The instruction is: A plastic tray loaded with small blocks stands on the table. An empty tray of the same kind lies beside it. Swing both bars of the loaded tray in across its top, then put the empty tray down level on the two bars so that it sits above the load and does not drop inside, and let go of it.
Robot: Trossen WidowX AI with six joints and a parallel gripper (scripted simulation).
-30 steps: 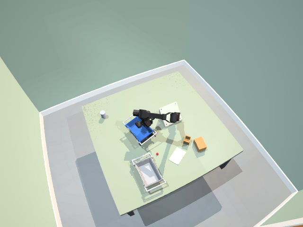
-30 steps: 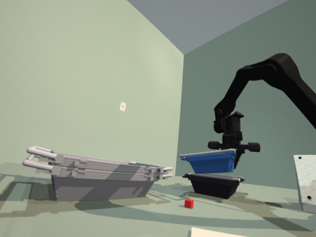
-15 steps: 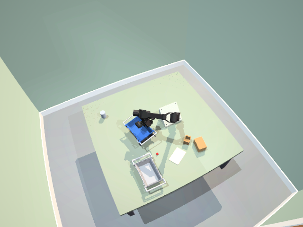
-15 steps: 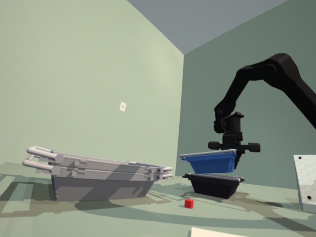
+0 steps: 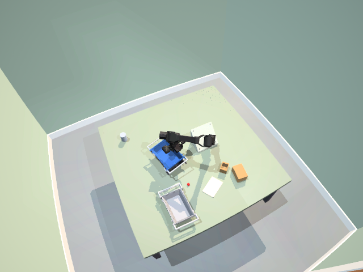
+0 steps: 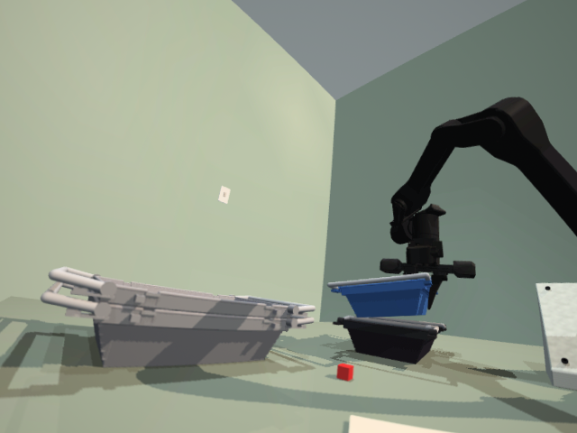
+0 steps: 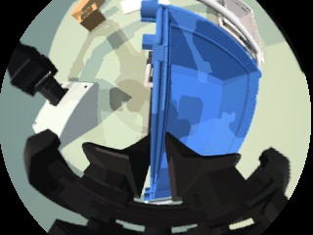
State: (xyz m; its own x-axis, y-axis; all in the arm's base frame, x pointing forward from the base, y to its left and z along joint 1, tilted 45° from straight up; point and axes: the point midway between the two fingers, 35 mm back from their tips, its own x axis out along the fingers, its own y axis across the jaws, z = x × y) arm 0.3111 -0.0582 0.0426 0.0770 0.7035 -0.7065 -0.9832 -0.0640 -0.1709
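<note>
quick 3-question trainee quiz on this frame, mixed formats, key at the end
1. True or false: the blue tray already rests on the black tray.
2. What is the gripper shut on? A) the red cube B) the blue tray's side wall C) a wire bar of the grey tray
3. Fill in: the red cube lies on the ____.

Key: 1 false, a gap shows between them in the exterior view. 2 B. 3 table.
</note>
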